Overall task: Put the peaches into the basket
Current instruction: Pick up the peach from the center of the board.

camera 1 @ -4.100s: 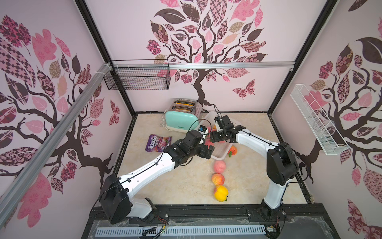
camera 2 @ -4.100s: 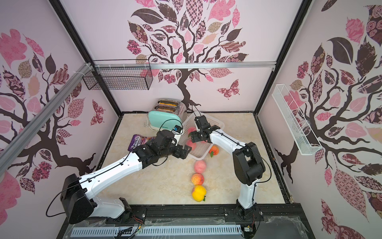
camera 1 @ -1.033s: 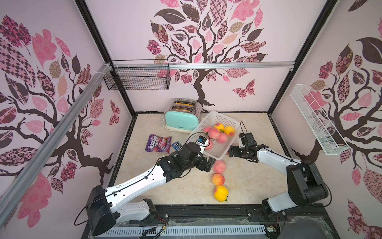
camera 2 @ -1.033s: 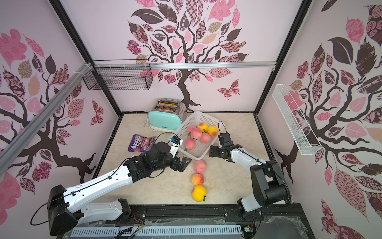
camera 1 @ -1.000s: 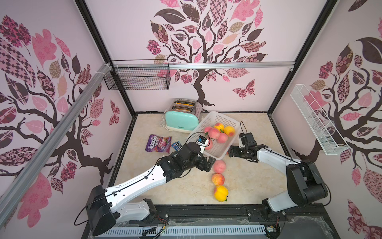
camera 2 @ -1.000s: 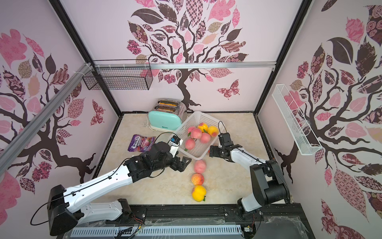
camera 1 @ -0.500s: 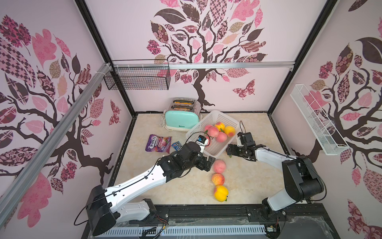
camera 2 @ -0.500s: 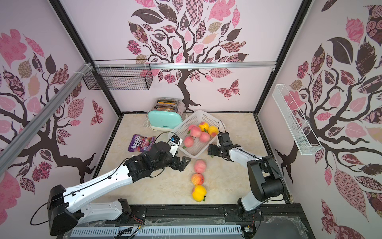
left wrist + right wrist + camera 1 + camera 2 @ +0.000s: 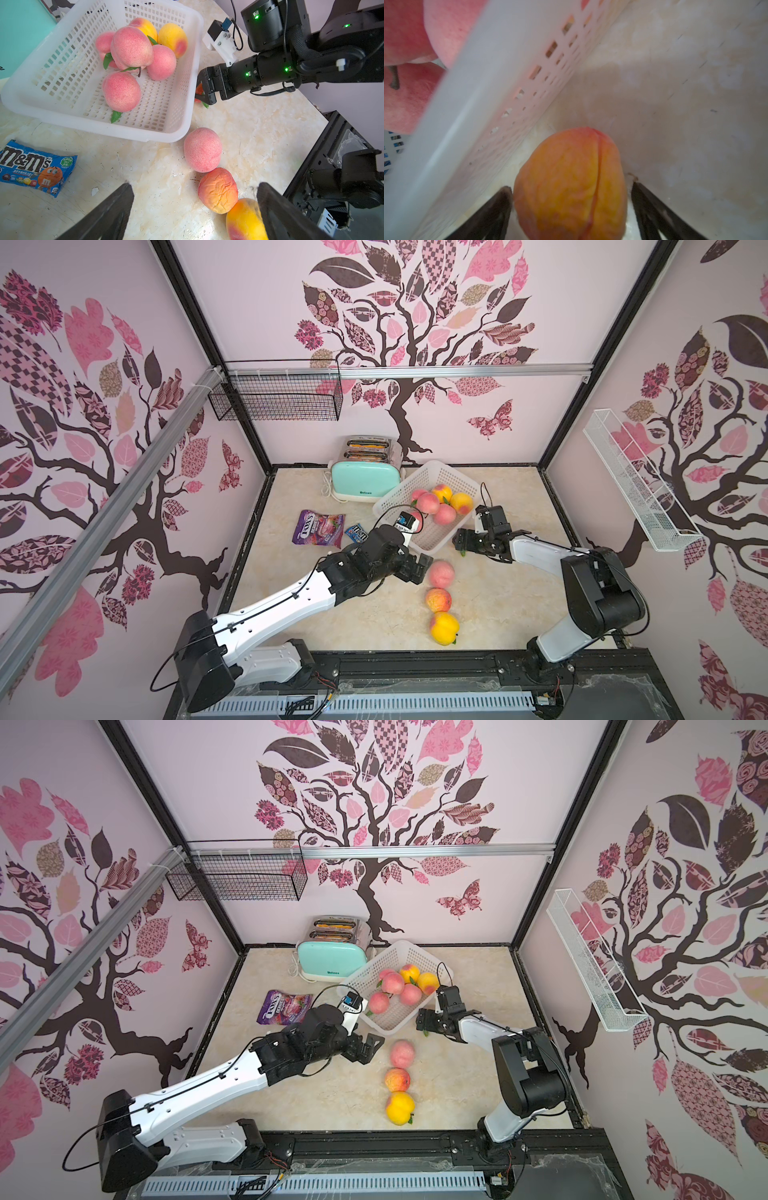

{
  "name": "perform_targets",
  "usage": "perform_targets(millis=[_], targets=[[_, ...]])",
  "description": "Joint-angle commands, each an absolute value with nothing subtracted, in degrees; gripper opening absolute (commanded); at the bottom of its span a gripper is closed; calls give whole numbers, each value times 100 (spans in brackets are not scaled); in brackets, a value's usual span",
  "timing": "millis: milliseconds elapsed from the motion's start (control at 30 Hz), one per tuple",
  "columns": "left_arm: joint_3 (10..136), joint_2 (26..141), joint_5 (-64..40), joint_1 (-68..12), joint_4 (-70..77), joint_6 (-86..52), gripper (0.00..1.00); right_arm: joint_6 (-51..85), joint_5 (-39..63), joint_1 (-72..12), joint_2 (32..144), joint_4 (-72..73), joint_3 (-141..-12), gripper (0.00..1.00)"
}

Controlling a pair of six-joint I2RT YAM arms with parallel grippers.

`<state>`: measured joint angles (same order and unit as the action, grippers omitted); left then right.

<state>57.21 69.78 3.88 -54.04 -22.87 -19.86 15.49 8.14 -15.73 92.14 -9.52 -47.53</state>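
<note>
Marbled bench [image 9: 498,614]: at left, our left pincer [image 9: 420,569] hangs wide apart just beside the pink peach [image 9: 441,573] heading a row of 3. The basket [image 9: 397,497] holds 6 peaches [image 9: 428,502]. Our right pincer [image 9: 460,540] straddles an orange peach [image 9: 566,176] beside the basket's wall; whether it clamps we cannot tell. We judge this the grasp; next, squeeze firmly and lift over the rim.

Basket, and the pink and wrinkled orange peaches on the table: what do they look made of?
Basket: white moulded plastic, smooth, slotted walls and floor. Pink peach: likely artificial, foam or soft plastic; matte, speckled skin. Orange peach: probably the same; its skin is creased.
</note>
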Motion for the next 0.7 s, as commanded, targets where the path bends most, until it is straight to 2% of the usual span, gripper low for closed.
perform_targets(millis=[0, 467, 667], targets=[[5837, 6987, 465, -5413, -2322, -1942, 97, 1601, 881, -1586, 9225, -694, -4974, 87], [5763, 6849, 508, -5414, -2348, -1978, 97, 1604, 854, -1591, 8902, -833, -4794, 70], [5723, 6718, 545, -5414, -2450, -2006, 97, 1635, 811, -1590, 8580, -1025, -4568, 70]])
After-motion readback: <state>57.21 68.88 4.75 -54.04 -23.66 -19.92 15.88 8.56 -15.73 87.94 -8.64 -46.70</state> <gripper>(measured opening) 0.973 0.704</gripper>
